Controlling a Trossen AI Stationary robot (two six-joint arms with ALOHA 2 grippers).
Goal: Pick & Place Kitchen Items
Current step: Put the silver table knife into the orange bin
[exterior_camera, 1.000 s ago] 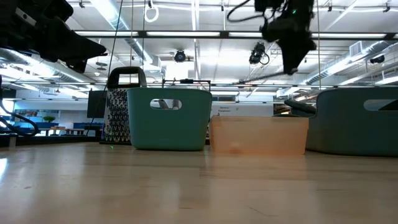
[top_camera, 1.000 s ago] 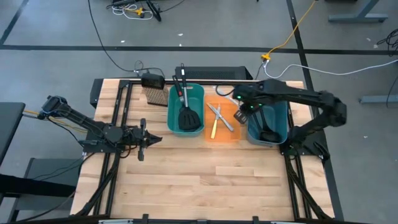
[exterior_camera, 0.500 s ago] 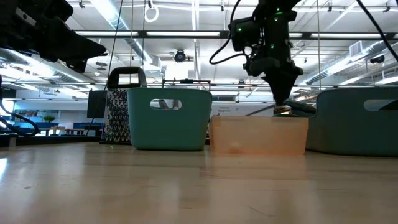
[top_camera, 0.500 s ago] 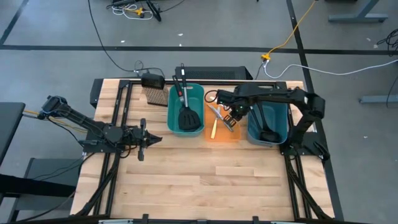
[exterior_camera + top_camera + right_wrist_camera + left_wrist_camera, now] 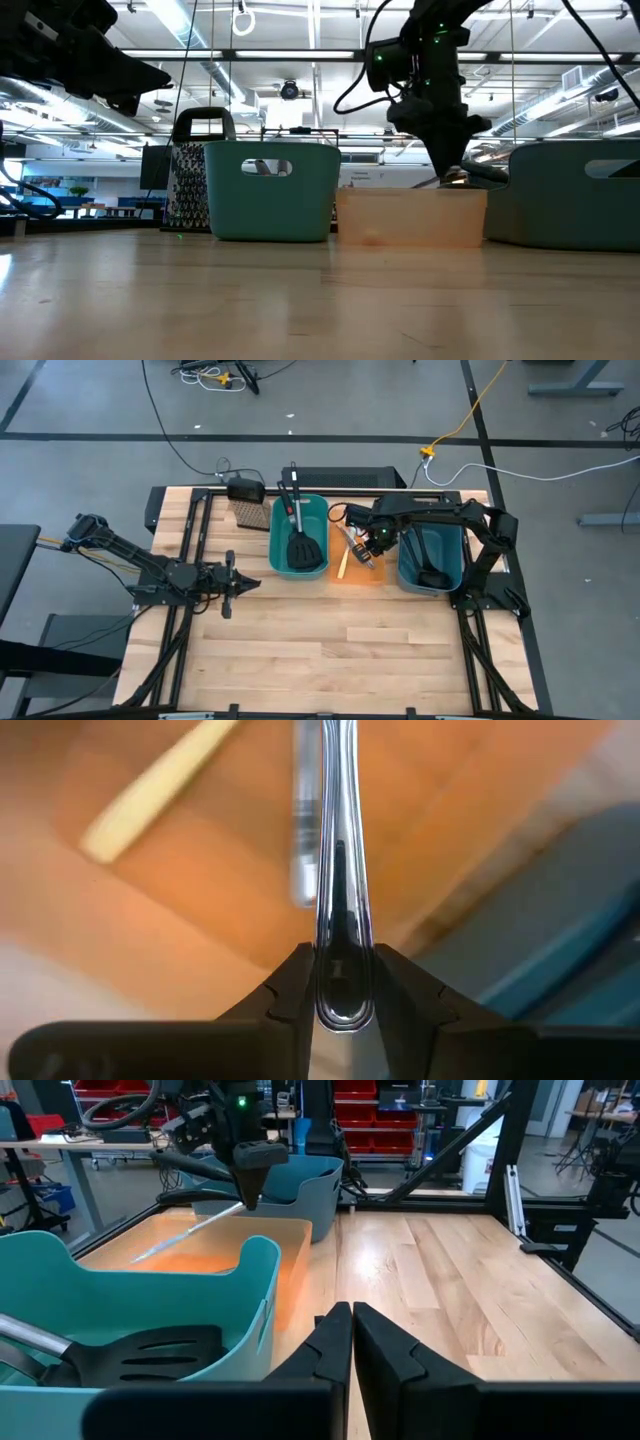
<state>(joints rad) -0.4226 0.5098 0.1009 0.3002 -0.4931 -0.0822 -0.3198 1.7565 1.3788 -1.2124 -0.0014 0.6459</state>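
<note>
Right gripper (image 5: 340, 982) pinches the rounded handle end of a slim silver table knife (image 5: 338, 870), its two dark fingers (image 5: 283, 990) pressed on either side. Polished and mirror-bright, the knife is narrow along its length and hangs over the orange bin (image 5: 352, 576) at the upper middle of the high view. Left gripper (image 5: 232, 586), fingers together, waits at middle left.

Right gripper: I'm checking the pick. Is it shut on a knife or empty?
Shut on one. The right gripper pinches a silver table knife's handle end over the orange bin.
</note>
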